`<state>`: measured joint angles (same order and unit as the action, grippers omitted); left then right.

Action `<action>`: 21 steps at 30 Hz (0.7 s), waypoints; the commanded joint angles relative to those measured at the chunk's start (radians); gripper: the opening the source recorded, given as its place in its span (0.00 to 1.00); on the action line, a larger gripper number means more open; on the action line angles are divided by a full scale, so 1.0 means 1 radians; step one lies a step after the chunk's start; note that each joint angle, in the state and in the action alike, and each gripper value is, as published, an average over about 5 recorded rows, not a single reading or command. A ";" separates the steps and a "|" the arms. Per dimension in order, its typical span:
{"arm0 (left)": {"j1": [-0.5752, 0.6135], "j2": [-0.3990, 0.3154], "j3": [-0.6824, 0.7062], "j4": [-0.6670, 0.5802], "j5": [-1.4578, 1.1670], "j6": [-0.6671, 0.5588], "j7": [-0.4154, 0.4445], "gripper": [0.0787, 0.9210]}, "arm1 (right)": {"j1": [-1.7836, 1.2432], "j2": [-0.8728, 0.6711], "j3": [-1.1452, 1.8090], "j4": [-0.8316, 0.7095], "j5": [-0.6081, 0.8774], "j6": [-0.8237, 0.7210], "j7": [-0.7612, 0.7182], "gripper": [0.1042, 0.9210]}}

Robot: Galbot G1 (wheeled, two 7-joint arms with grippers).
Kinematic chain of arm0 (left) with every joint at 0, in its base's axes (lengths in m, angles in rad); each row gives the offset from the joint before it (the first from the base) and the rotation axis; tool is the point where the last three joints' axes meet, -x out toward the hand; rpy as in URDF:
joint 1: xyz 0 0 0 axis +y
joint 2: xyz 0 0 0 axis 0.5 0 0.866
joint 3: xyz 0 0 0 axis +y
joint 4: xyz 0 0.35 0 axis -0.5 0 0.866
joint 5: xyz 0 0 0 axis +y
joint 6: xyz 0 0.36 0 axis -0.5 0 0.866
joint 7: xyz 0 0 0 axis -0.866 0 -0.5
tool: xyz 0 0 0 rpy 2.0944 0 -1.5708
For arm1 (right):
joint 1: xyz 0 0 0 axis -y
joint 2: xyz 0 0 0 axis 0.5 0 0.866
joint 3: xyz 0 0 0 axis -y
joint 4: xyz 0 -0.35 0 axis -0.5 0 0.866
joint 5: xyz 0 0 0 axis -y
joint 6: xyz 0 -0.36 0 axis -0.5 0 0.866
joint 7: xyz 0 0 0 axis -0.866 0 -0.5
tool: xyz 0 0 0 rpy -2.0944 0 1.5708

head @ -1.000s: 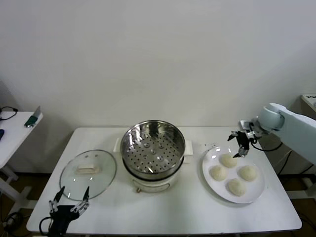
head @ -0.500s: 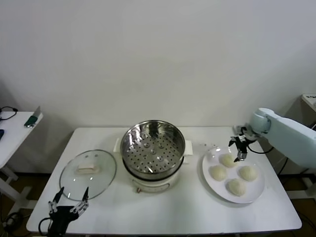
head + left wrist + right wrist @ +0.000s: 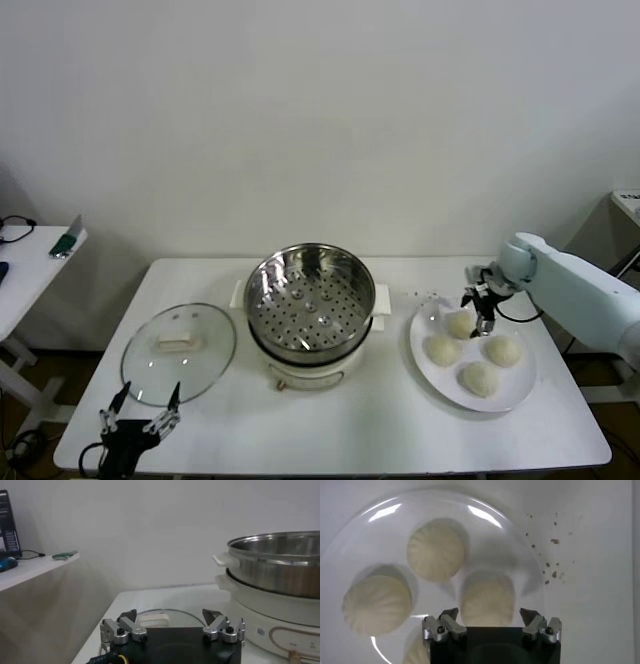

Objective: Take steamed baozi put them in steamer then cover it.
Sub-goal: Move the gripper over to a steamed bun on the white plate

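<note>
I see right arm [image 3: 575, 288] as smooth pale blue-white shell, rounded at joint, thick tube toward wrist. Black cable loops under wrist. Right gripper [image 3: 478, 308] small, dark, with silvery metal finger links. From right wrist camera, I see black flat gripper body, two grey metal fingers [image 3: 443, 625] with dark tips, round black screw on each knuckle. Left gripper [image 3: 172, 628] same build: black body, silver-grey fingers, dark screws, yellow and black wires at base.
</note>
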<state>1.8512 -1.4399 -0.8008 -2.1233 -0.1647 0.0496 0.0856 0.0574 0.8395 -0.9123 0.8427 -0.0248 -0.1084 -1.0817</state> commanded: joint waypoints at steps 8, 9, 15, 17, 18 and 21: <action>-0.005 0.003 0.001 0.006 0.006 0.002 -0.002 0.88 | -0.030 0.031 0.043 -0.037 -0.024 0.002 0.015 0.84; -0.004 0.002 0.001 0.006 0.006 0.002 -0.002 0.88 | -0.030 0.031 0.043 -0.037 -0.026 0.002 0.015 0.83; -0.002 0.000 0.002 0.002 0.008 0.002 -0.003 0.88 | -0.021 0.026 0.033 -0.031 -0.030 0.003 0.009 0.77; -0.002 0.000 0.002 0.001 0.009 0.003 -0.003 0.88 | -0.013 0.022 0.027 -0.024 -0.028 0.004 0.006 0.76; -0.002 0.000 0.002 0.000 0.010 0.003 -0.004 0.88 | -0.008 0.020 0.022 -0.020 -0.026 0.005 0.005 0.75; -0.003 0.000 0.002 -0.001 0.012 0.004 -0.004 0.88 | 0.021 0.008 0.002 0.003 -0.016 0.010 0.001 0.75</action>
<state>1.8480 -1.4396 -0.7994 -2.1224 -0.1547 0.0526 0.0823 0.0576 0.8511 -0.8991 0.8318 -0.0417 -0.0978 -1.0804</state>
